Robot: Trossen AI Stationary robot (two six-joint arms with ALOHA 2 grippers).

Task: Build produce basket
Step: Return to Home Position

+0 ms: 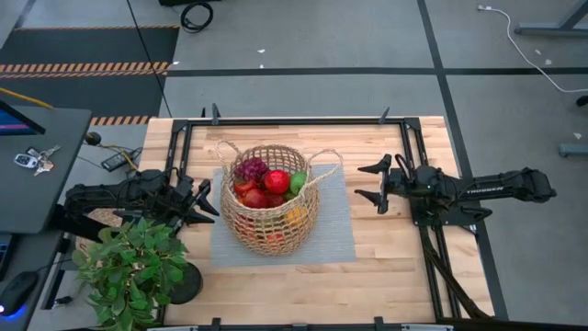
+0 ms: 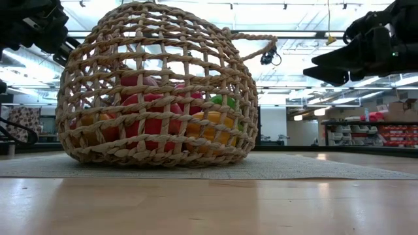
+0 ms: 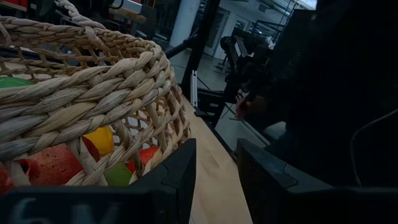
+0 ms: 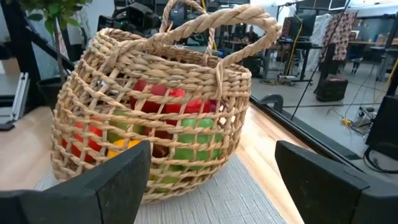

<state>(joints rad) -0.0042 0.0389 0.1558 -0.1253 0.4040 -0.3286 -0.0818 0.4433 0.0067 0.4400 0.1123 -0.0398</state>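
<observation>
Basket [image 1: 268,225] upright on grey mat [image 1: 331,234], mid-worktop [image 1: 386,271]. Produce [image 1: 276,182] piled inside the basket: red fruits on top, purple grapes [image 1: 250,169] toward the left hand's side, a green piece toward the right hand's side, yellow and orange lower down behind the weave. Left hand [image 1: 207,199] just beside the basket wall, fingers narrowly apart, empty. Right hand [image 1: 359,182] on the basket's opposite side, farther off, fingers wide, empty.

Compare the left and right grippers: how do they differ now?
The left gripper is close beside the basket; the right gripper stands farther off, with bare mat between. The left jaws are narrowly apart; the right jaws gape wide. Both are empty and point at the basket.
</observation>
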